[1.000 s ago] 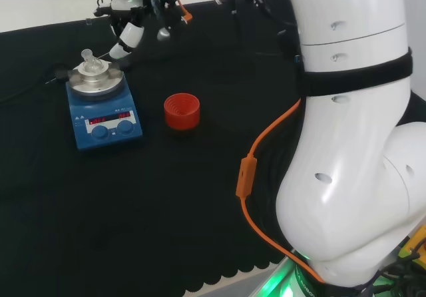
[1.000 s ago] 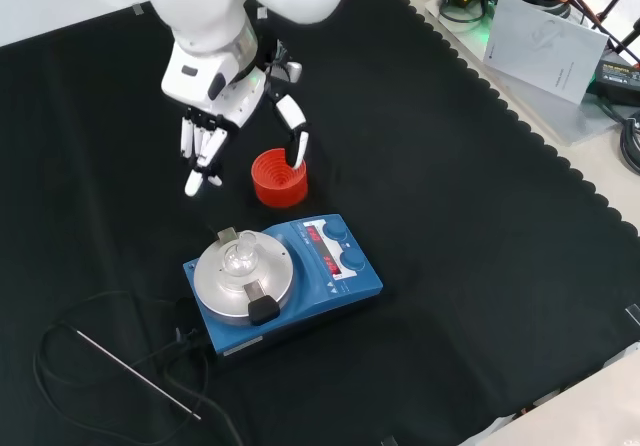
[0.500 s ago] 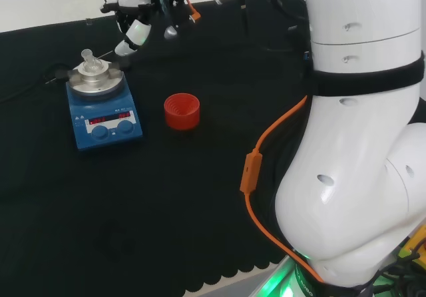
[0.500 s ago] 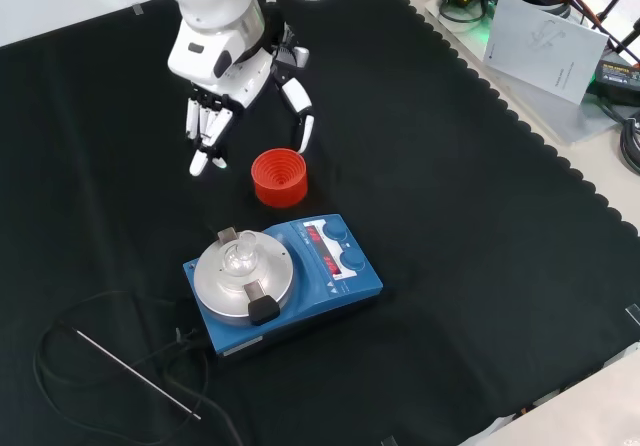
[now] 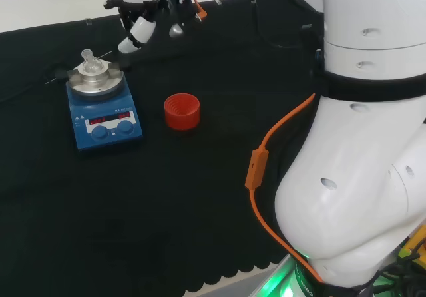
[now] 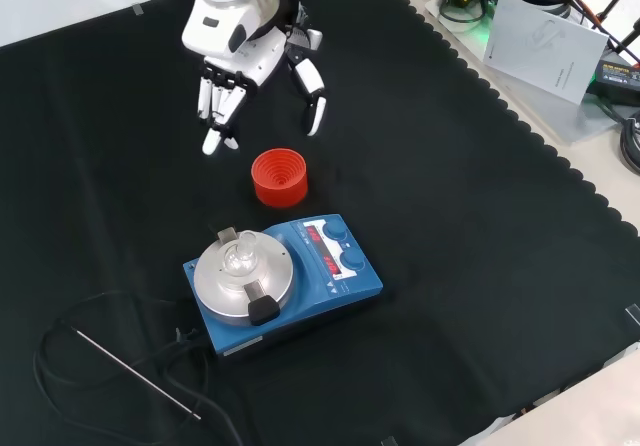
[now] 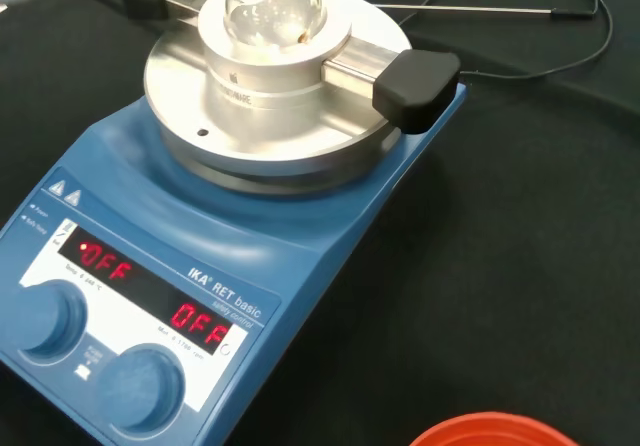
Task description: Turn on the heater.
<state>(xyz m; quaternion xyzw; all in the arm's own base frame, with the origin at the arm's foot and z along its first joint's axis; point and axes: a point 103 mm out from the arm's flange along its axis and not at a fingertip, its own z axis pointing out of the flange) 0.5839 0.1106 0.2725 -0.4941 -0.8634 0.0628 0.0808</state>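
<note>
The blue heater [image 6: 300, 281] [image 5: 103, 114] [image 7: 250, 276] stands on the black cloth with a round metal top plate [image 7: 270, 106] and a small clear flask [image 7: 272, 1] clamped in it. Two round knobs [image 7: 140, 391] sit on its front panel below red lit displays. The hand [image 6: 245, 51] [image 5: 150, 7] hangs in the air above the cloth, up and away from the heater, beyond the red ribbed ring [image 6: 279, 177]. Its fingers [image 6: 215, 116] point down, relaxed and spread, and hold nothing.
The red ribbed ring [image 5: 182, 110] [image 7: 490, 432] stands beside the heater. A thin metal probe [image 6: 135, 373] with a black cable [image 6: 60, 356] lies on the cloth by the heater's back. Papers and gear [image 6: 545, 36] lie off the cloth's edge.
The hand has risen and drawn back from the heater and the red ring, up the front view. Heater, flask and ring have stayed put.
</note>
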